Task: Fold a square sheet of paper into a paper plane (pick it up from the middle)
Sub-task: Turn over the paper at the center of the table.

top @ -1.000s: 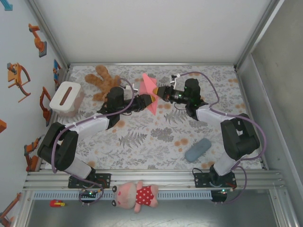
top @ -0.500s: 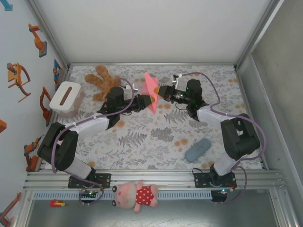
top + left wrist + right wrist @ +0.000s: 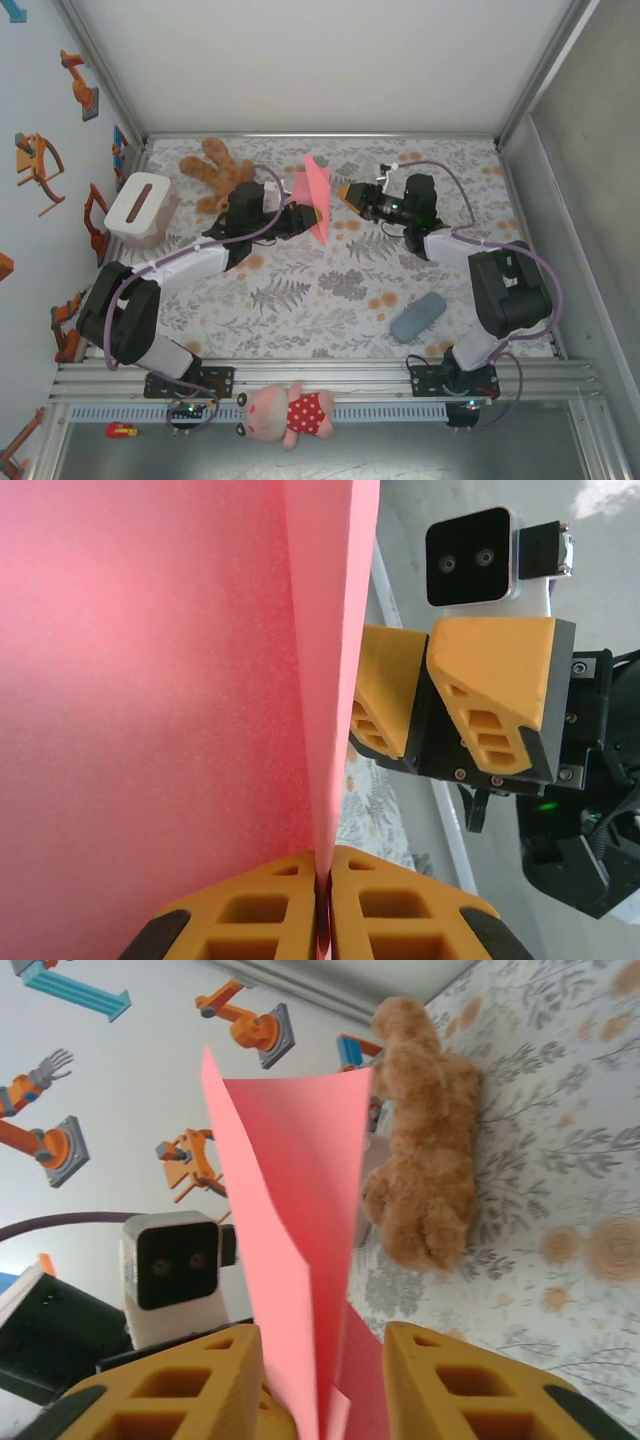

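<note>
Left gripper (image 3: 322,868) pinching paper (image 3: 150,680) (folded), standing on edge

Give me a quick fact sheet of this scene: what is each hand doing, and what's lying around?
Paper: folded salmon-pink sheet, held up on edge over the table
Left hand: shut on the sheet
Right hand: open, just beside the sheet, not gripping it
On table: brown teddy bear, white slotted box, grey-blue pouch
Front rail: pink plush toy
</note>
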Available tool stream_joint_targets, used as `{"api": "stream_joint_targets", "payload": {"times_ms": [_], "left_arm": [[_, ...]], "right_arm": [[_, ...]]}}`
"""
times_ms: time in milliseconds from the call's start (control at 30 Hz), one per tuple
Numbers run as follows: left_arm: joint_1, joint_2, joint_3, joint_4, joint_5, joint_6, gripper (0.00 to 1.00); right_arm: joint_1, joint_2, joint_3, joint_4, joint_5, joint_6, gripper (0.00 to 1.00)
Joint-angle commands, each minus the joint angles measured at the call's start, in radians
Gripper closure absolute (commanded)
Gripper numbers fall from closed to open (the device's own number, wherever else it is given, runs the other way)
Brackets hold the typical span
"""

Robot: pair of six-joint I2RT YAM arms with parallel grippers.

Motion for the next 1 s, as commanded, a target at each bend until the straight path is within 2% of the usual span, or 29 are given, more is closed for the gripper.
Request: {"api": "stream_joint_targets", "payload": {"times_ms": [0, 133, 267, 367, 567, 633, 767, 967], "left_arm": [[-0.004, -0.040, 0.050, -0.141, -0.058, 0.111, 0.90], [-0.013, -0.037, 0.109, -0.335, -0.165, 0.208, 0.90], [-0.050, -0.006, 0.210, -0.573, -0.353, 0.322, 0.90], [-0.091, 0.041, 0.305, -0.741, -0.531, 0.398, 0.90], [-0.168, 0.191, 0.479, -1.010, -0.914, 0.470, 0.91], [-0.181, 0.241, 0.526, -1.066, -1.008, 0.477, 0.91], [-0.203, 0.353, 0.599, -1.164, -1.158, 0.480, 0.92], [-0.255, 0.529, 0.711, -1.274, -1.332, 0.467, 0.93]], "right_arm": [[-0.016, -0.060, -0.011, -0.063, 0.031, -0.077, 0.56], [-0.016, -0.135, 0.020, -0.386, 0.138, -0.284, 0.52], [-0.017, -0.217, 0.047, -0.626, 0.262, -0.450, 0.52], [-0.017, -0.256, 0.063, -0.739, 0.340, -0.529, 0.53], [-0.017, -0.323, 0.055, -0.849, 0.513, -0.576, 0.56], [-0.017, -0.338, 0.049, -0.869, 0.565, -0.577, 0.56], [-0.017, -0.358, 0.035, -0.892, 0.631, -0.565, 0.60], [-0.016, -0.368, 0.020, -0.893, 0.665, -0.540, 0.63]]}}
